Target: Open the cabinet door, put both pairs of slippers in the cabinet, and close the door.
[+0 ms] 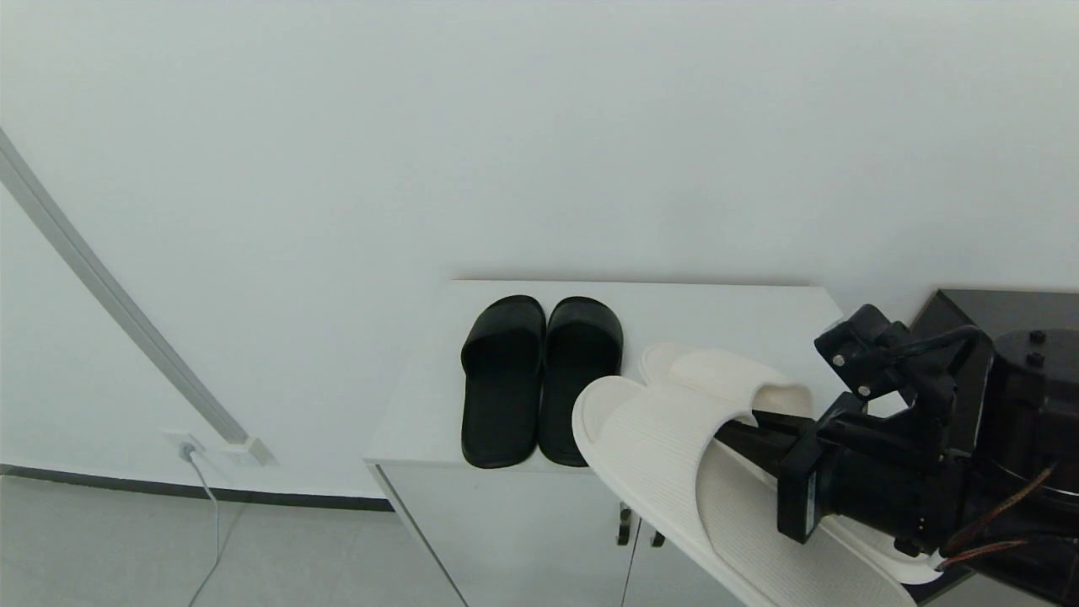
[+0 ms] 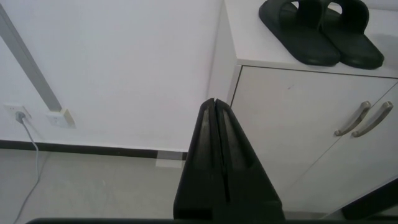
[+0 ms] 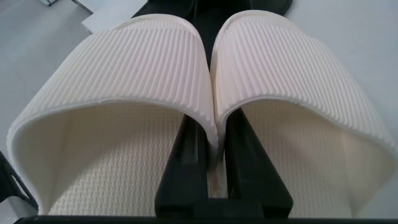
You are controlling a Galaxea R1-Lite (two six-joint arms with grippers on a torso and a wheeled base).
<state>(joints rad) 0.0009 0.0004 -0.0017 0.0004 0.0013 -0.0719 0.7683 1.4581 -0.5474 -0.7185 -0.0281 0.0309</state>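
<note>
A pair of black slippers [image 1: 539, 379] [image 2: 320, 31] lies side by side on top of the white cabinet [image 1: 725, 312] [image 2: 292, 112]. Both cabinet doors are closed, their two metal handles [image 2: 364, 118] [image 1: 625, 524] next to each other. My right gripper [image 1: 742, 434] [image 3: 217, 168] is shut on the pair of white slippers [image 1: 666, 447] [image 3: 143, 68], pinching their two inner walls together. It holds them lifted over the cabinet's front right part. My left gripper [image 2: 214, 106] is shut with nothing in it, low in front of the cabinet's left side.
A wall socket with a plugged cable [image 1: 187, 445] [image 2: 22, 115] sits low on the wall left of the cabinet, below a slanted grey conduit [image 1: 110, 295]. A black surface [image 1: 1003, 308] adjoins the cabinet on the right. Grey floor lies before the cabinet.
</note>
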